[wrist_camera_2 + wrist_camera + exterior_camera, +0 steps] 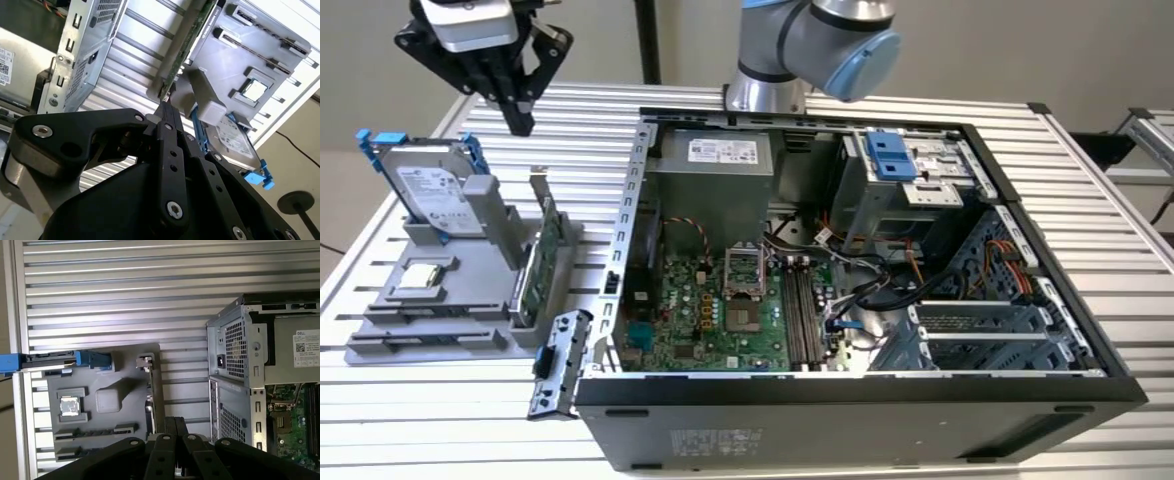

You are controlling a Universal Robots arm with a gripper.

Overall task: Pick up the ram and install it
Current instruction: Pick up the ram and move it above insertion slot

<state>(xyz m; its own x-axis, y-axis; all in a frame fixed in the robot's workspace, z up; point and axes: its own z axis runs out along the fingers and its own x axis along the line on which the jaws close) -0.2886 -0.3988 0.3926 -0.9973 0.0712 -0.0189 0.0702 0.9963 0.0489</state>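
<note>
My gripper (520, 122) hangs high at the exterior view's upper left, above the slatted table, behind the grey holder (460, 300). Its black fingers are pressed together with nothing between them, as both wrist views show at the gripper (167, 106) and the gripper (174, 424). I cannot tell whether the ram sits in the holder's long slots (95, 432). The motherboard's memory slots (802, 315) lie inside the open computer case (854, 388), to the exterior view's right of the gripper.
On the holder stand a silver hard drive (434, 185) with blue rails, a green card (542, 262) on edge and a small square chip (427, 276). The arm's base (767, 60) rises behind the case. Cables and drive cages crowd the case's right half.
</note>
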